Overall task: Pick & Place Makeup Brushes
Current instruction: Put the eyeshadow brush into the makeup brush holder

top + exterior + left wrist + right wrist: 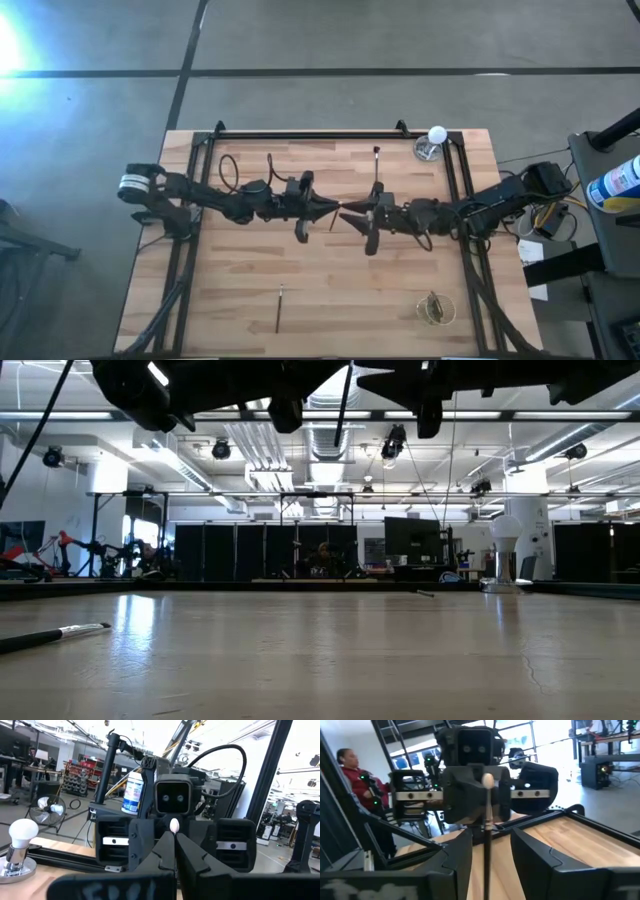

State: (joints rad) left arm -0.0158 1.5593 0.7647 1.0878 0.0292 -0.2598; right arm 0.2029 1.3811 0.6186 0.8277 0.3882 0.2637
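My two grippers meet above the middle of the wooden table (330, 290). My left gripper (334, 207) is shut on a makeup brush (487, 845), a thin dark stick with a pale rounded end (488, 781) pointing up. My right gripper (490, 837) faces it, open, with one finger on either side of the brush's dark handle and not touching it. In the low view the brush (344, 410) shows as a thin dark line hanging under the arms. Two more makeup brushes lie flat on the table, one far (377, 165) and one near (279, 308). My left gripper pinches the brush between its two shut fingers (192, 857), just below the pale rounded end (174, 825), which sticks up above the fingertips. The fingers come nearly level from the table's left and lie across the brush. The brush stands almost upright, its dark handle hanging below, clear of the table.
A small clear holder (434, 310) stands at the near right. A white bulb on a round metal base (432, 143) sits at the far right corner. Black frame rails (300, 134) edge the table. A person in red (355, 775) stands beyond the table.
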